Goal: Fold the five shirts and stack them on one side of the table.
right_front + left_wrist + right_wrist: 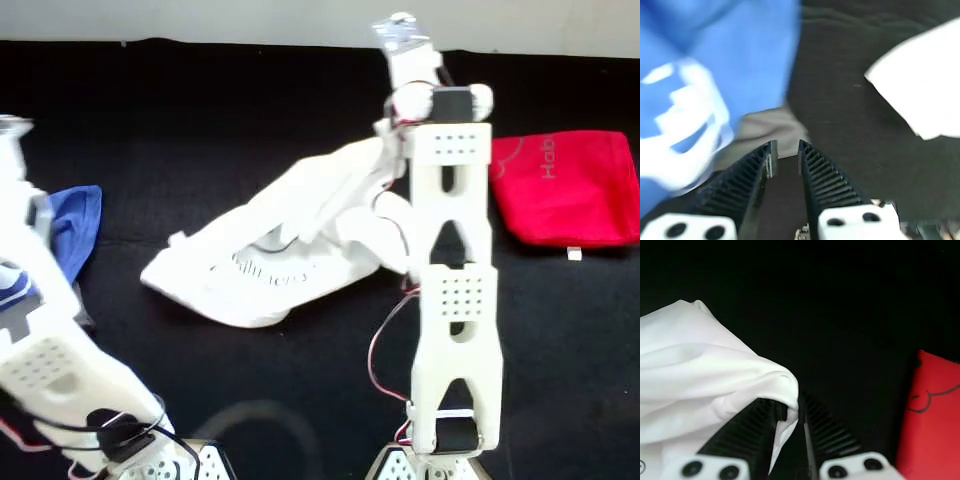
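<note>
right claw [790, 408] seemingly pinching white shirt [250, 262] edge, red shirt [565, 187] apart

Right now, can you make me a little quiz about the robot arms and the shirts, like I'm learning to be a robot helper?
1. True or false: the right gripper is pinching the white shirt.
2. Pick one: which shirt lies neatly folded on the table? A) green shirt B) red shirt C) yellow shirt
3. Fill in the gap: the left gripper, holding nothing, is close to the ____ shirt.

Key: 1 true. 2 B. 3 blue, the blue shirt.
</note>
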Controlling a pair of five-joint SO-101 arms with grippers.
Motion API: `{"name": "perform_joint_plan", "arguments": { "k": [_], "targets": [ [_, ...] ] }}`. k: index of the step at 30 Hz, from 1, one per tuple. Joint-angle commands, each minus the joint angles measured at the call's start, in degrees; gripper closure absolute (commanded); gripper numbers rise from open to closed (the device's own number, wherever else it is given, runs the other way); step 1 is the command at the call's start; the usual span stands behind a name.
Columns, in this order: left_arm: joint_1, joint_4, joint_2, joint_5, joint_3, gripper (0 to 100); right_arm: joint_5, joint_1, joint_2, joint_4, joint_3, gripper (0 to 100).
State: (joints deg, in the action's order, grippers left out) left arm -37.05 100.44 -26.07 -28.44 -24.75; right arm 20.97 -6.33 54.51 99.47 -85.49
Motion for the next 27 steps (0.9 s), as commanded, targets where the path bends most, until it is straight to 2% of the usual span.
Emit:
{"name": "perform_joint_plan", "arguments": {
  "k": [1, 5, 9, 12, 20, 27],
  "targets": [
    [11.6, 0.4, 0.7, 0.4, 4.4, 91, 2.3, 2.9, -0.5, 0.1, -2.2, 99.1],
    [20.3, -2.6, 0.7, 2.7, 1.7, 91, 2.4, 3.7, -0.5, 0.4, -2.2, 99.1],
    [23.1, -8.6, 0.0, 10.2, -3.6, 91, 2.3, 3.7, -0.5, 0.6, -2.2, 99.1],
    [24.6, -12.7, -0.1, 12.9, -3.9, 91, 2.2, 3.7, -0.5, 0.6, -2.2, 99.1],
    [26.3, -9.8, -7.7, 12.9, 2.4, 91, 2.5, 5.1, -0.6, -0.5, -2.2, 99.1],
    [26.7, -10.9, -9.5, 11.1, 8.7, 91, 2.5, 11.7, -0.6, -6.4, -2.2, 99.1]
  ]
}}
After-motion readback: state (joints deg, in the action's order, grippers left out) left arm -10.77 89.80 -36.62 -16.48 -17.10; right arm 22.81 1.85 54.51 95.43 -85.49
